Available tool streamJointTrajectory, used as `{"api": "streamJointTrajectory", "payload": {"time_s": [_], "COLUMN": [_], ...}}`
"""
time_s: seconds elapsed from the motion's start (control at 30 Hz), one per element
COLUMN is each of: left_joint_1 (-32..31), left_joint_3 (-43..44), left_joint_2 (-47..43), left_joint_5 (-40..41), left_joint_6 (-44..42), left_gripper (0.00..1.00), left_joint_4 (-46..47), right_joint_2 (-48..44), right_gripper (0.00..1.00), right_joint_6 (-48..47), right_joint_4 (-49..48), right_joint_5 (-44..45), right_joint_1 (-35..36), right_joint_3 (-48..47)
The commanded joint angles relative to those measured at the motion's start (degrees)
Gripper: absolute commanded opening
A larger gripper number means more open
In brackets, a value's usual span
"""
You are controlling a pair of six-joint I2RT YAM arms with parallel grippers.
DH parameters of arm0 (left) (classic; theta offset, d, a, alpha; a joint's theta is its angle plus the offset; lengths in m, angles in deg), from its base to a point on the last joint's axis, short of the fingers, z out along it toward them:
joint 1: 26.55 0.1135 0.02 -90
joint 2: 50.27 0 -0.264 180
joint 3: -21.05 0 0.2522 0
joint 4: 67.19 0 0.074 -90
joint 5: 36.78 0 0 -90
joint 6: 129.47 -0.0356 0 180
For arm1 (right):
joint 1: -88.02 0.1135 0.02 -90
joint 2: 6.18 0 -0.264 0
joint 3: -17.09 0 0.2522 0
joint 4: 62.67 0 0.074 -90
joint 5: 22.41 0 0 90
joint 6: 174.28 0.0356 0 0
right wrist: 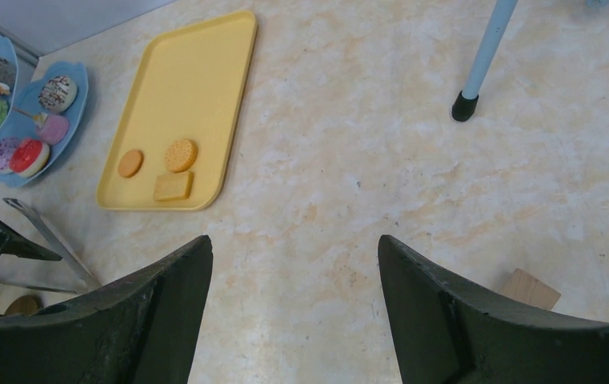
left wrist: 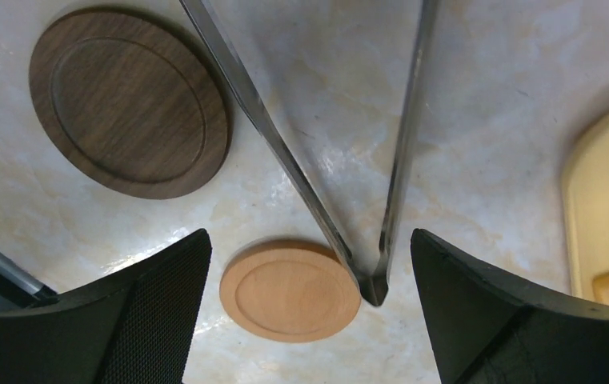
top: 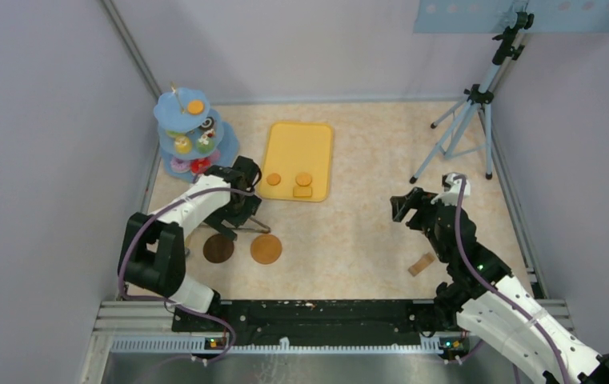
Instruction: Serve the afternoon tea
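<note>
Left wrist view shows the left gripper (left wrist: 309,240) spread wide over the mottled beige table (left wrist: 509,96), its black, mesh-faced fingers (left wrist: 157,304) holding nothing. Between them lie the metal tongs (left wrist: 397,160), two thin polished blades narrowing to a joint. Just beside that joint sits a pale wooden coaster (left wrist: 289,290), round with a shallow turned rim. Farther from the yellow tray (left wrist: 605,208) lies a dark coaster (left wrist: 129,100) of grained brown wood. From overhead, both coasters lie off the tray's near left corner, on the arms' side.

The right gripper (right wrist: 294,248) hovers well to the right of the tray, its matte black fingers apart and empty. On the smooth, round-cornered tray, at its near end, rest three orange biscuits (right wrist: 181,154): two round and one rectangular. Left of the tray stands a blue tiered stand (right wrist: 77,96) with scalloped plates carrying glossy cakes and doughnuts (right wrist: 29,156). A small wooden block (right wrist: 530,288) lies far right of the tray.
</note>
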Motion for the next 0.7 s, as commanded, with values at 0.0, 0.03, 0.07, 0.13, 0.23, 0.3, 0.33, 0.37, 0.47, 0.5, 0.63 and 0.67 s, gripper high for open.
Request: {"api": "streamJointTrajectory", "payload": {"time_s": [0.0, 0.03, 0.07, 0.13, 0.23, 0.3, 0.33, 0.37, 0.47, 0.5, 0.63, 0.67], "left_joint_1": [2.42, 2.85, 3.15, 3.78, 4.88, 5.02, 5.34, 5.61, 6.41, 6.48, 6.49, 6.49], "left_joint_3": [-2.79, -3.45, -3.55, -2.83, -3.04, -4.05, -4.36, -4.62, -5.09, -5.09, -4.83, -4.84], "left_joint_2": [2.12, 2.62, 3.34, 5.07, 5.85, 5.46, 5.43, 5.56, 6.74, 6.97, 7.19, 7.07], "left_joint_5": [-1.88, -2.15, -2.09, -1.47, -1.64, -0.31, 0.03, 0.4, 0.39, 0.56, 1.19, 1.26], "left_joint_6": [6.88, 6.92, 6.99, 7.75, 8.59, 8.85, 9.0, 9.07, 10.38, 10.45, 10.23, 10.14], "left_gripper": [0.99, 0.99, 0.99, 0.99, 0.99, 0.99, 0.99, 0.99, 0.98, 0.96, 0.86, 0.82], "left_joint_4": [5.84, 7.53, 8.3, 7.9, 8.63, 10.74, 11.64, 12.56, 13.57, 13.87, 14.78, 14.7], "right_joint_2": [-0.6, -0.73, -0.86, -1.12, -1.76, -1.85, -1.79, -1.63, -0.92, -0.7, -0.66, -0.83], "right_gripper": [0.74, 0.74, 0.74, 0.74, 0.74, 0.74, 0.74, 0.74, 0.74, 0.74, 0.74, 0.74], "right_joint_6": [-0.71, -0.69, -0.74, -0.65, -0.72, -0.59, -0.53, -0.49, -0.52, -0.49, -0.53, -0.49], "right_joint_4": [-1.24, -1.04, -0.81, -0.1, 0.33, 0.23, -0.03, -0.25, -0.69, -0.57, -0.16, -0.08], "right_joint_5": [0.3, 0.31, 0.36, 0.6, 1.07, 1.29, 1.25, 1.09, 0.72, 0.59, 0.85, 0.92], "right_joint_1": [-0.29, -0.28, -0.34, -0.28, -0.33, -0.29, -0.33, -0.27, -0.31, -0.29, -0.27, -0.3], "right_joint_3": [-0.55, -0.58, -0.68, -0.7, -0.37, -0.05, 0.05, 0.14, -0.19, -0.33, -0.56, -0.49]}}
